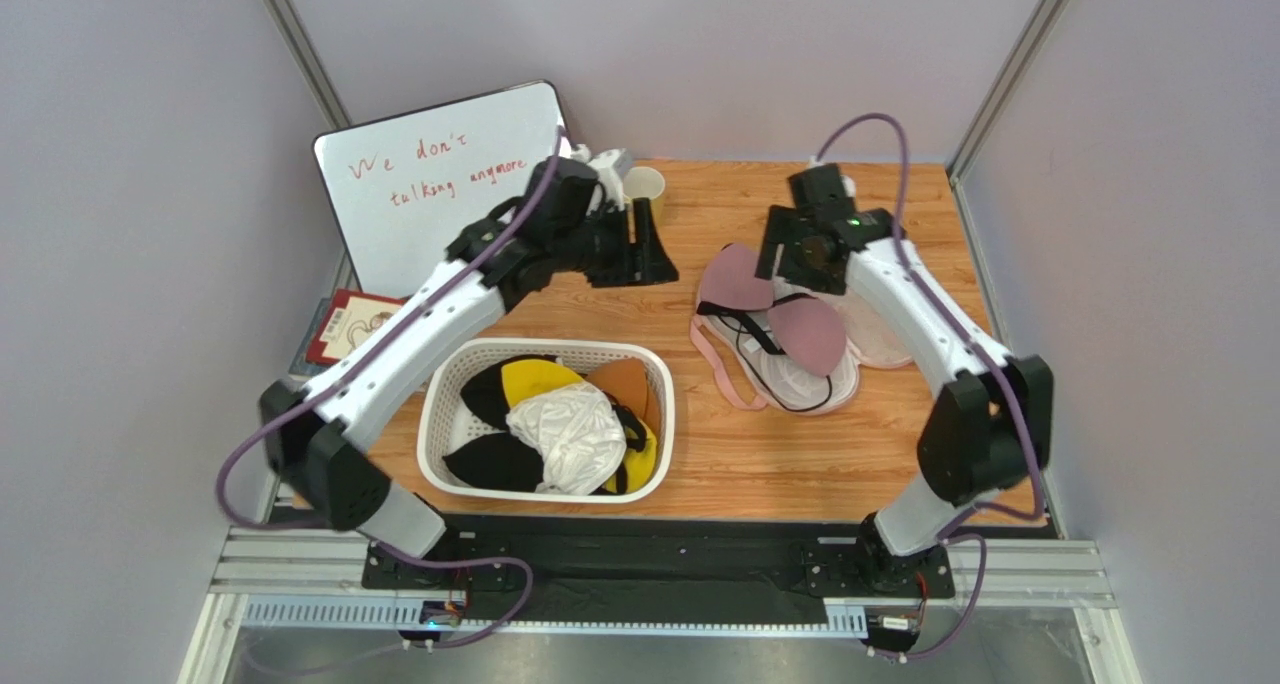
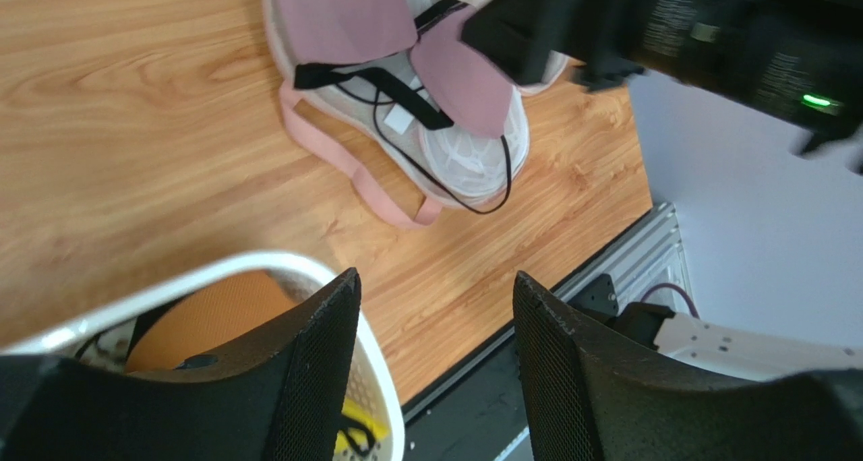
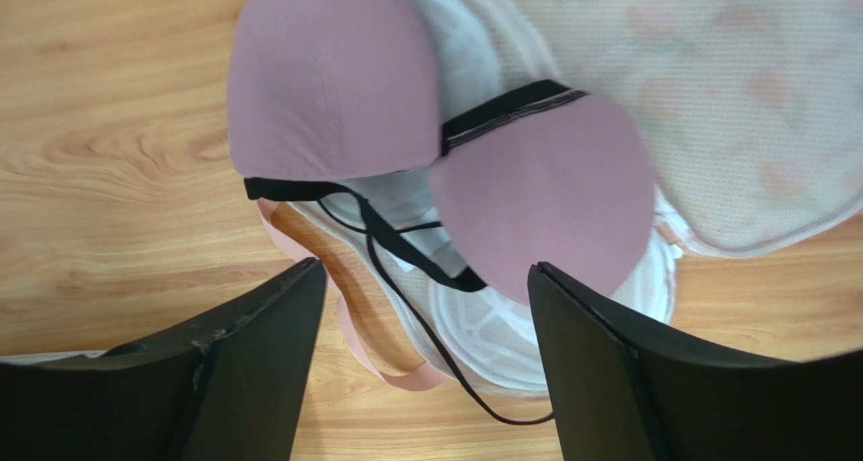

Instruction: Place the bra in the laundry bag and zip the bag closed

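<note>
Nearby, a clothes-filled basket sits apart from the bra.

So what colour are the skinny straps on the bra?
Black. The straps cross the pink bra; the right wrist view shows them best.

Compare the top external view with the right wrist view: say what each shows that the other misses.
Only the top external view shows the whiteboard, the white basket of clothes and the left gripper. The right wrist view shows more clearly that the right gripper is open, hanging over the bra. Both show the bra lying on the laundry bag on the wooden table.
</note>
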`<state>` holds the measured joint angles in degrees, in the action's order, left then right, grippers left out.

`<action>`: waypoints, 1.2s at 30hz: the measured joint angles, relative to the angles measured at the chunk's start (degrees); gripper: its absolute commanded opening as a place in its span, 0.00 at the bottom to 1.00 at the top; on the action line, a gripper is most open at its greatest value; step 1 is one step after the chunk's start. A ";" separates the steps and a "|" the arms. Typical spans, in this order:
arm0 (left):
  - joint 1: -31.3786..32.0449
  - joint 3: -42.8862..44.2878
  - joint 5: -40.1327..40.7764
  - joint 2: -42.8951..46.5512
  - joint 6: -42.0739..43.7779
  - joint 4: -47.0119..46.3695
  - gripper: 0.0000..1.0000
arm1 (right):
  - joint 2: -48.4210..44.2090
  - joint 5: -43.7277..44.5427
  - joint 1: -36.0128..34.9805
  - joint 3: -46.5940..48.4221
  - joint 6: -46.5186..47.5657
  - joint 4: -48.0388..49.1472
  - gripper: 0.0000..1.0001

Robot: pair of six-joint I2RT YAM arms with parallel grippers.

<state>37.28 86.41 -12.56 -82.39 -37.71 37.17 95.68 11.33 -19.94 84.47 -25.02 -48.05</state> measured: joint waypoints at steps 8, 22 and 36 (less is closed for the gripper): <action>-1.38 25.09 -12.31 -36.17 3.41 -3.89 0.63 | -15.41 -16.46 21.94 -22.84 -3.39 10.82 0.78; -2.19 35.95 -10.80 -50.27 7.63 0.24 0.66 | -22.53 -28.55 28.92 -47.01 -8.52 30.97 0.65; -2.54 35.87 -11.04 -54.23 7.34 0.33 0.54 | -21.49 -33.46 29.77 -53.77 -9.42 41.33 0.43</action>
<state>34.74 122.28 -23.59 -136.62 -30.37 37.50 74.19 -22.13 9.82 30.70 -34.44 -6.72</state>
